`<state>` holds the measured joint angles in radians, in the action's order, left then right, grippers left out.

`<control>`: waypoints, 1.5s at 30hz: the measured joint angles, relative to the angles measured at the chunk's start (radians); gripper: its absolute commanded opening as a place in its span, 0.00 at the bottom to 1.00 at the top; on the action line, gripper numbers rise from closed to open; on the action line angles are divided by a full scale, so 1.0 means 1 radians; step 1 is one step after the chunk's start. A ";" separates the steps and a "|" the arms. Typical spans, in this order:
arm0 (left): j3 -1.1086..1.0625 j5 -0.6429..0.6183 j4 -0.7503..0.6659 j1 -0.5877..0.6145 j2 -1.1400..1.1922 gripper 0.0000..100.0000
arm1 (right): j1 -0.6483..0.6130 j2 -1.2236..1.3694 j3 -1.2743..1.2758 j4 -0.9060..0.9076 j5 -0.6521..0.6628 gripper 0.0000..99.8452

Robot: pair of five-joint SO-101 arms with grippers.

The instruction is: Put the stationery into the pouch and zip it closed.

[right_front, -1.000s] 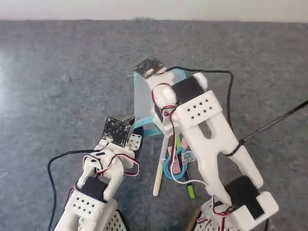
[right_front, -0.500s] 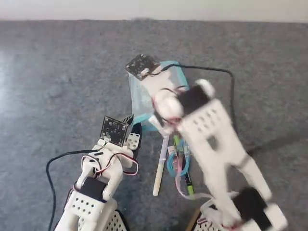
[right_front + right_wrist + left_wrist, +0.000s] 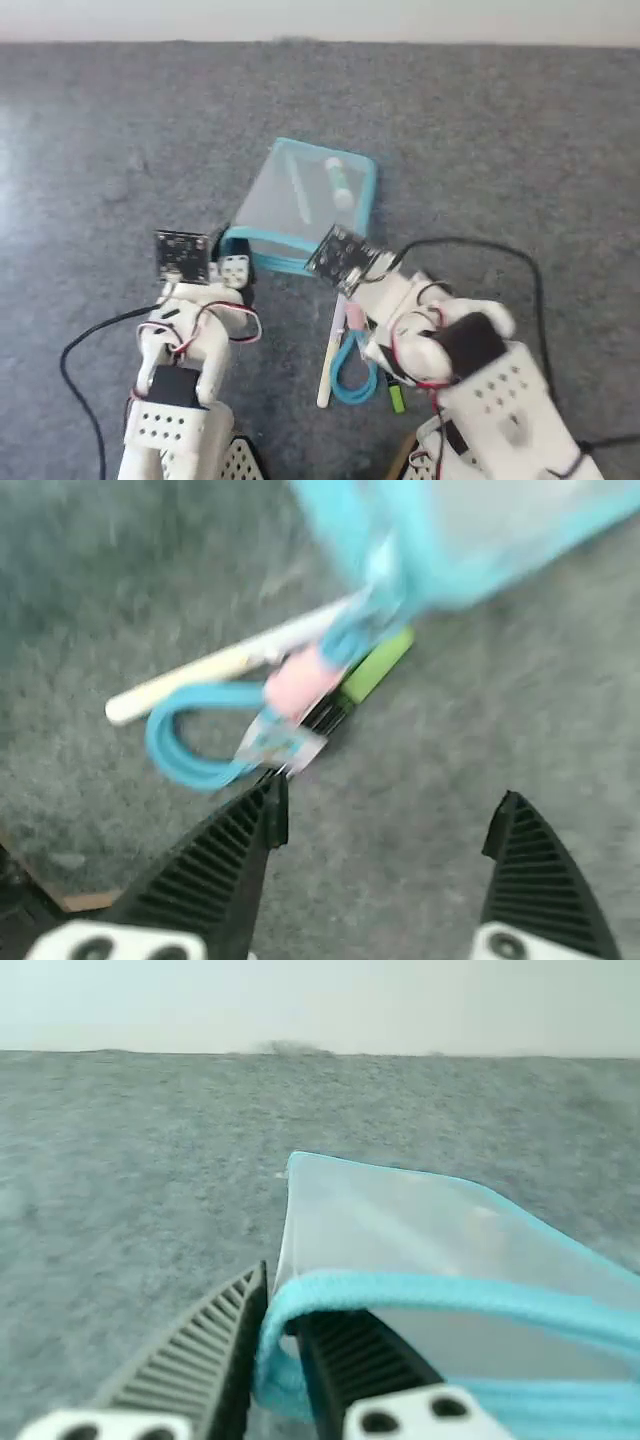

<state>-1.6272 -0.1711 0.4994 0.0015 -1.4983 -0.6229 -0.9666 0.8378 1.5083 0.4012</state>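
One pouch (image 3: pixel 305 205), rim clenched in left gripper (image 3: pixel 280 1305), right gripper (image 3: pixel 392 800) released above pens (image 3: pixel 200 673), blue cord (image 3: pixel 158 745)

Pouch (image 3: pixel 300 195) of frosted, smooth translucent plastic, woven turquoise cloth trim (image 3: pixel 420 1295), table (image 3: pixel 520 130) in rough grey felt, arms (image 3: pixel 172 428) of matt white plastic, fingers (image 3: pixel 200 1345) of ribbed black plastic, glossy blue loop (image 3: pixel 156 742), smooth white pen (image 3: pixel 327 375).

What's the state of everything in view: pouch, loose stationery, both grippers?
pouch: mouth edge held up off the table, looks unzipped, white stick inside.
left gripper: shut on the pouch's mouth edge.
right gripper: open, empty, above the loose stationery.
white pen: lying outside the pouch.
blue loop: lying outside the pouch.
green marker: lying outside the pouch.
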 measured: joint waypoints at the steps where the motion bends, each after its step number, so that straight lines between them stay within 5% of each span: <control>1: 0.005 0.000 0.000 0.025 0.000 0.01 | 0.000 0.000 0.038 -0.021 0.000 0.31; 17: 0.074 0.000 0.018 0.318 0.000 0.01 | 0.000 0.304 0.080 -0.115 -0.089 0.31; 32: 0.097 0.000 0.043 0.358 0.000 0.01 | -0.058 0.433 0.078 -0.147 -0.173 0.31; 45: 0.097 0.000 0.043 0.333 0.000 0.01 | -0.034 0.735 0.107 -0.390 -0.236 0.08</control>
<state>-1.5305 -0.1711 0.5424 0.3345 -1.4983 -0.6567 -0.2317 0.9452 1.1185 0.1649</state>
